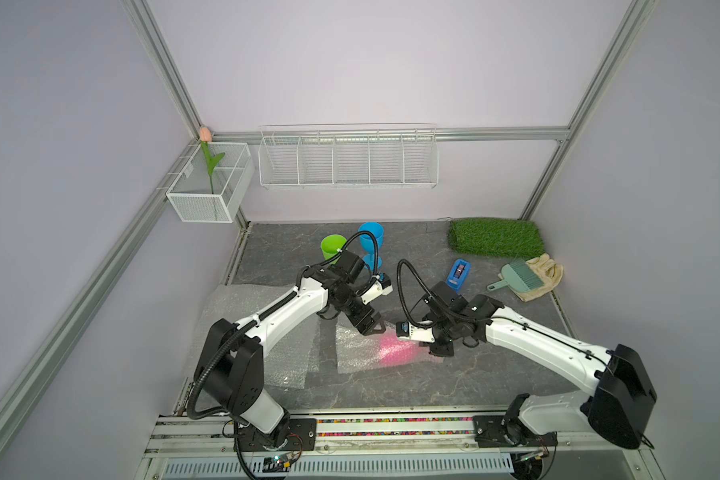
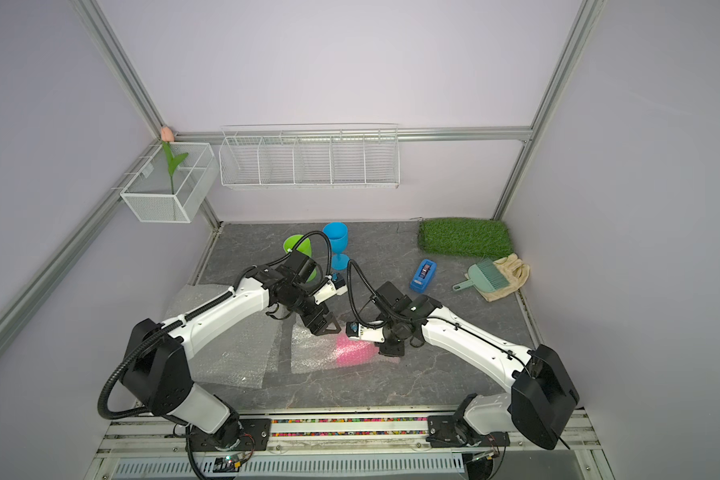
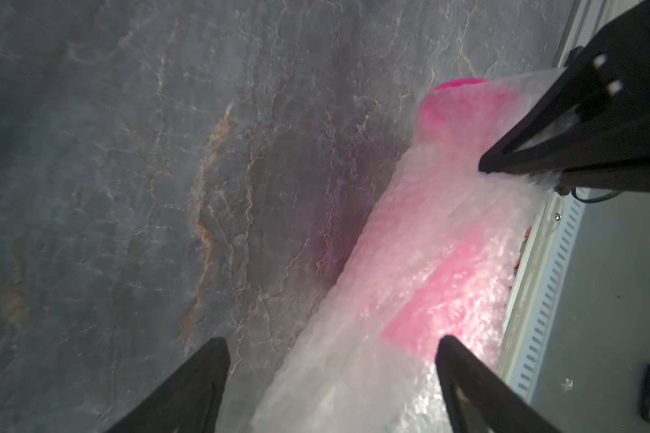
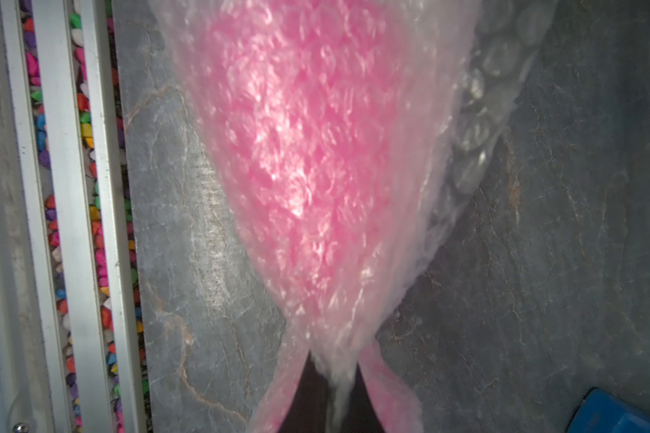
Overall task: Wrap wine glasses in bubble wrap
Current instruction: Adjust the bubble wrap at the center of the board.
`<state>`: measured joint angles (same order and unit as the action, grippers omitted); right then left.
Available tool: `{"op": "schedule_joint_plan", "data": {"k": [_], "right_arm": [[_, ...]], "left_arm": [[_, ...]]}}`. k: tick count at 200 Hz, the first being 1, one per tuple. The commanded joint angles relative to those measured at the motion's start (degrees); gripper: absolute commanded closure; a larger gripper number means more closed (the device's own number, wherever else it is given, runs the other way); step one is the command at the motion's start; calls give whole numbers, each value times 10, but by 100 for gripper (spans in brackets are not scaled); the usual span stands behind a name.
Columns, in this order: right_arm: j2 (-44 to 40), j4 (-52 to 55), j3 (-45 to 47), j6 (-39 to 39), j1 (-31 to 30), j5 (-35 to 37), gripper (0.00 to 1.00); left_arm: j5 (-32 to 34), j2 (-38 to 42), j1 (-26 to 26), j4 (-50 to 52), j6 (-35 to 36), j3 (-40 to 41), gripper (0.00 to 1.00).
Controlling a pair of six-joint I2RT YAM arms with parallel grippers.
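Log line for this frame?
left gripper: open over wrap; right gripper: shut on wrap; pink glass: lying, wrapped; green glass, blue glass: upright, bare

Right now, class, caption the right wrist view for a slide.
Right end effector pinches bubble wrap covering the pink goblet.

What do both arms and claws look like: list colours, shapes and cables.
Left arm and right arm: white shells between bulky black joints, with a black ribbed hose looping along each. Left claw and right claw: black, with two tapered, pointed fingers. A white camera block with a blue tip sits on each wrist.
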<state>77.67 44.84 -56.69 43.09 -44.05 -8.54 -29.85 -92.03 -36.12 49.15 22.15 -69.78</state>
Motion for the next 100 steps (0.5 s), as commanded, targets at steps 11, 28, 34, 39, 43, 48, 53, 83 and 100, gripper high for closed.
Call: {"op": "schedule_joint_plan", "data": {"k": [11, 28, 34, 39, 43, 48, 53, 83, 100], "right_arm": [[28, 51, -32, -2, 29, -73, 93], [57, 70, -50, -13, 41, -86, 93], [65, 77, -55, -14, 45, -90, 93], [71, 80, -58, -16, 47, -92, 93], [76, 82, -60, -18, 50, -93, 93], [79, 83, -61, -19, 51, -95, 93], [84, 85, -62, -20, 53, -97, 93], [96, 90, -68, -29, 67, -101, 93], [101, 95, -70, -31, 76, -97, 93]], "left_arm": [[-38, 1, -19, 55, 81, 15, 16], [-49, 4, -28, 63, 101, 25, 16], [-53, 4, -30, 63, 104, 27, 16], [-54, 3, -31, 64, 104, 27, 15], [-53, 3, -32, 63, 104, 28, 14], [-51, 1, -33, 62, 104, 29, 13], [-51, -1, -33, 61, 104, 29, 12], [-72, -10, -34, 81, 118, 18, 9], [-79, -5, -34, 89, 126, 17, 8]]}}
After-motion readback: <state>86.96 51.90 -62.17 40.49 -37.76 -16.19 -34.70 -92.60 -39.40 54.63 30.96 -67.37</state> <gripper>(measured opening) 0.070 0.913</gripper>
